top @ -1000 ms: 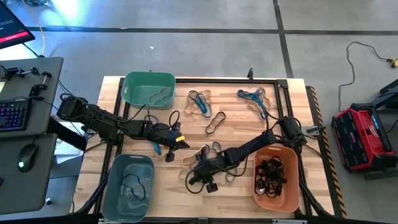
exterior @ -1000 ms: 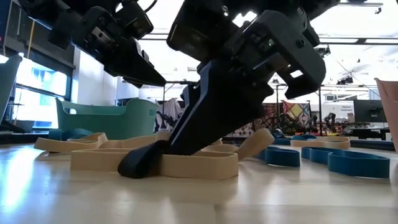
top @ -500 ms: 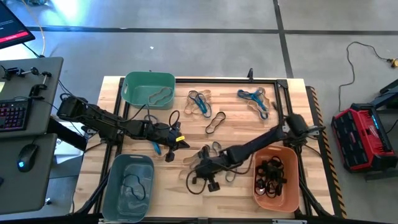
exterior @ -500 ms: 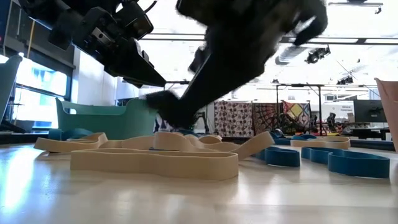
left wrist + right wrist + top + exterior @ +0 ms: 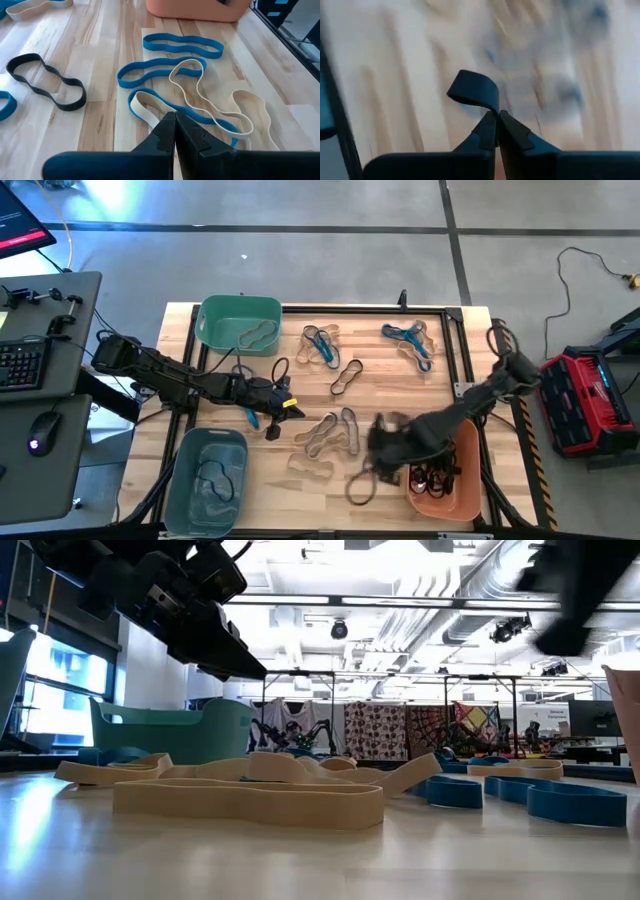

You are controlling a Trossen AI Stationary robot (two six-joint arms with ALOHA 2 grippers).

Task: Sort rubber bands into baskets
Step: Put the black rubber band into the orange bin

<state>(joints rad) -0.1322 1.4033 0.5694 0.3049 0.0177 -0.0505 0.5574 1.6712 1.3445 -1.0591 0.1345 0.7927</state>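
The right gripper pinches a black rubber band beside the orange basket; it should clear the rim before releasing. The left gripper, pressed together, waits mid-bench.

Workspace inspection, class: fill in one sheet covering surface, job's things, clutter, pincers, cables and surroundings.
Surface: wooden table.
Job's things: teal basket, grey-blue basket, orange basket holding black bands; loose rubber bands mid-table.
Clutter: nothing seen.
Pincers: left pincer shut, empty, mid-table; right pincer shut on a black band beside the orange basket.
Cables: floor cable.
Surroundings: keyboard, red case.
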